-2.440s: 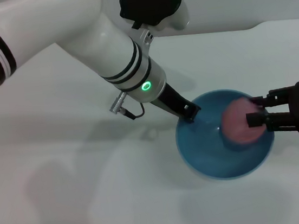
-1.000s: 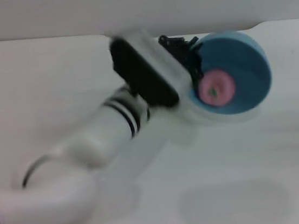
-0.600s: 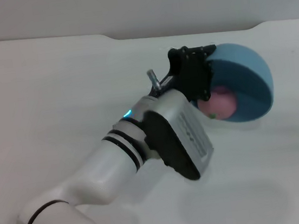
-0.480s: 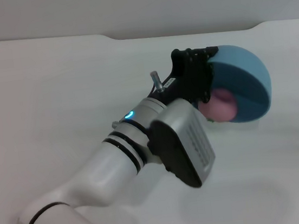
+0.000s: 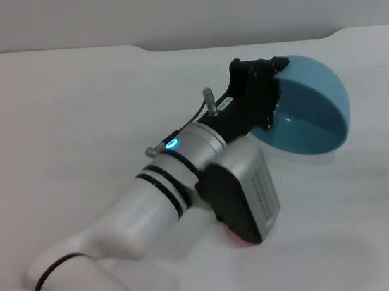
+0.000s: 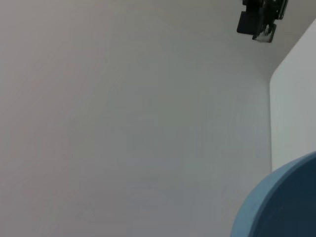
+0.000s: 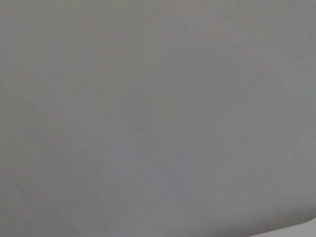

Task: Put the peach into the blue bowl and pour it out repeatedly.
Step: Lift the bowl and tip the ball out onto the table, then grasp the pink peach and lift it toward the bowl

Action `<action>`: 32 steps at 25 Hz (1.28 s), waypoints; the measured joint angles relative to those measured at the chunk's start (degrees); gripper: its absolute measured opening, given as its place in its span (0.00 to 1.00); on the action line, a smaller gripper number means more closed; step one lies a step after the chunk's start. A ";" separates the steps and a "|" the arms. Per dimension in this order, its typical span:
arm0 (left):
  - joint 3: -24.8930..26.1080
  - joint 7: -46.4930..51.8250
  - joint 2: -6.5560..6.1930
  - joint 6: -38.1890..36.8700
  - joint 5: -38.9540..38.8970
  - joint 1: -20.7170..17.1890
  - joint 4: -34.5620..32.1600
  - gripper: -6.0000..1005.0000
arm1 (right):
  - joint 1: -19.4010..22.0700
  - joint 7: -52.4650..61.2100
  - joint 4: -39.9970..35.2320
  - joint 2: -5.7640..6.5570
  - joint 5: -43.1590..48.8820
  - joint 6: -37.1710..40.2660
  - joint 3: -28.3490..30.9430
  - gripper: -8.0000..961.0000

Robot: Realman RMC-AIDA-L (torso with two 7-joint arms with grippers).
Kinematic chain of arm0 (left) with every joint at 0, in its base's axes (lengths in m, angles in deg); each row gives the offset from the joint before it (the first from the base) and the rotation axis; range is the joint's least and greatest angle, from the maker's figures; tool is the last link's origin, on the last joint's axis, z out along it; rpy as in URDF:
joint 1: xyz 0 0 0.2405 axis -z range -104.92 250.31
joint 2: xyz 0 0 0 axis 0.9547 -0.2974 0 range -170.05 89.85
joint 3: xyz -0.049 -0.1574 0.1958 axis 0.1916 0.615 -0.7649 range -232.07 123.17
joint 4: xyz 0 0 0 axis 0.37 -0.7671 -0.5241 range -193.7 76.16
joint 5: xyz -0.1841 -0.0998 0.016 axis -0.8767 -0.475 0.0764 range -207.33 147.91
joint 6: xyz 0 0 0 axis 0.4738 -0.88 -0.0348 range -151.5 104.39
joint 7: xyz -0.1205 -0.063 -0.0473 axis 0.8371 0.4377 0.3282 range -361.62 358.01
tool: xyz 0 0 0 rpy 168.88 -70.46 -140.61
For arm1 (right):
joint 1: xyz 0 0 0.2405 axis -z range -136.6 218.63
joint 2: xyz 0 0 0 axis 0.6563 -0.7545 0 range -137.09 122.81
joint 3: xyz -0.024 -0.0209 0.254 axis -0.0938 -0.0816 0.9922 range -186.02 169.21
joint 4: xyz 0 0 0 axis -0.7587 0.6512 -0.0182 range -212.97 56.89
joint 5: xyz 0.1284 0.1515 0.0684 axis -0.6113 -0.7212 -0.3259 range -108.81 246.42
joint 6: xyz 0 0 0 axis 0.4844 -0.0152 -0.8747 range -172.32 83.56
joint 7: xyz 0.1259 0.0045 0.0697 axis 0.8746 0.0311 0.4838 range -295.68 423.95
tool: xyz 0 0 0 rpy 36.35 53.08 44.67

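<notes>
While the head view looks down, the left claw (image 5: 263,94) grips the near rim of the blue bowl (image 5: 311,113), closed on that edge, and holds the bowl tipped steeply on its side above the white surface (image 5: 70,118), its hollow facing down and toward the robot. No fruit lies in the hollow. Just below the bowl, under the grey camera box on the left wrist, a small pink-red sliver, likely the peach (image 5: 240,240), peeks out on the surface, mostly hidden by the arm. Behind the bowl the surface ends at a grey wall (image 5: 177,5).

From the left wrist view, only a curved slice of the blue bowl's rim (image 6: 281,202) shows at one corner, with plain grey wall beyond it, a pale panel edge beside the bowl, and a dark claw (image 6: 261,17) far from the bowl, which the head view does not show; whether it is wide or narrow I cannot tell.

Across the right wrist view there is only flat grey, with no bowl or fruit.

Half a second earlier the peach sat inside the tilted bowl; now it has dropped out.
</notes>
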 joint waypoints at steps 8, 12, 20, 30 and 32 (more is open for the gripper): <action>10.60 31.93 -0.36 -2.57 -0.05 0.45 -1.36 0.01 | -1.94 -6.06 2.12 -0.15 0.06 -0.25 -0.16 0.56; 20.16 42.90 -0.99 -13.42 0.23 -0.80 -5.93 0.01 | -4.12 -7.19 3.12 -0.14 1.73 -0.81 -2.67 0.56; 47.01 43.42 -0.82 -59.96 0.14 1.23 -15.58 0.01 | -8.96 -6.88 4.59 -0.14 3.52 -6.55 -16.33 0.56; 79.03 48.61 -1.57 -85.80 4.21 2.85 -14.96 0.01 | -13.33 -3.02 6.66 -0.19 5.73 -11.65 -30.75 0.56; 84.20 49.75 -1.62 -90.74 8.04 2.48 -15.70 0.01 | -14.98 -0.59 7.57 -0.29 7.53 -13.40 -34.91 0.56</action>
